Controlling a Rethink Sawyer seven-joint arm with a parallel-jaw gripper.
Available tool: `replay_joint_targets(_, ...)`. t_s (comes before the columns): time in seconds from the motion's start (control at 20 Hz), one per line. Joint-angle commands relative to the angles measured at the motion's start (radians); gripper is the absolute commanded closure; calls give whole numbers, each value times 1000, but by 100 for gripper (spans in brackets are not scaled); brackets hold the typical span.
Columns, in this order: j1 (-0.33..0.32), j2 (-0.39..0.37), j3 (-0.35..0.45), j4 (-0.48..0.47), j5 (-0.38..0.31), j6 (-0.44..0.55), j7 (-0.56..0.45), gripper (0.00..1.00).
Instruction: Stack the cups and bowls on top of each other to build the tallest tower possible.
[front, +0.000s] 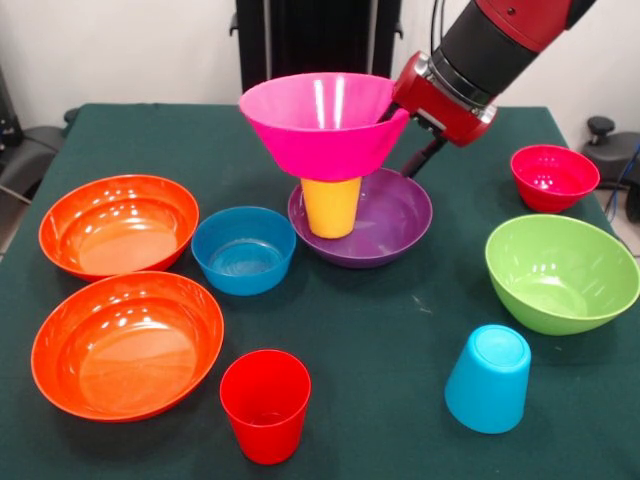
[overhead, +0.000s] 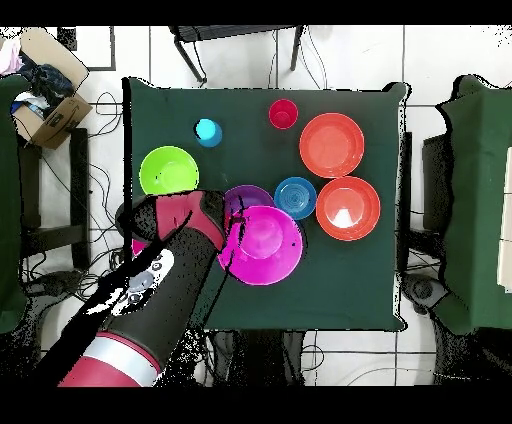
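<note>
The large magenta bowl (front: 322, 118) (overhead: 265, 245) rests upright on the yellow cup (front: 331, 206), which stands in the wide purple bowl (front: 390, 225) (overhead: 238, 198); together they form the tower. My gripper (front: 408, 150) (overhead: 232, 232) is at the magenta bowl's right rim in the front view, and the bowl hides whether it grips. Loose on the table are the red cup (front: 265, 403) (overhead: 283, 113), an upside-down light blue cup (front: 489, 378) (overhead: 207, 131), the small blue bowl (front: 243, 249) (overhead: 295, 197), two orange bowls (front: 118, 224) (front: 127, 343), the lime green bowl (front: 562, 272) (overhead: 168, 170) and the crimson bowl (front: 553, 177).
The dark green table (front: 380, 340) carries everything. In the overhead view my arm (overhead: 150, 300) covers the table's lower left, chairs stand around the table, and a cardboard box (overhead: 45, 100) sits off its upper left corner.
</note>
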Motion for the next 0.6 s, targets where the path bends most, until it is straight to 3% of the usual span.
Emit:
replay_joint_targets(0.05,-13,21,91,-3,-65,38,24,0)
replay_joint_targets(0.6,-18,26,92,-11,-69,39,16,0)
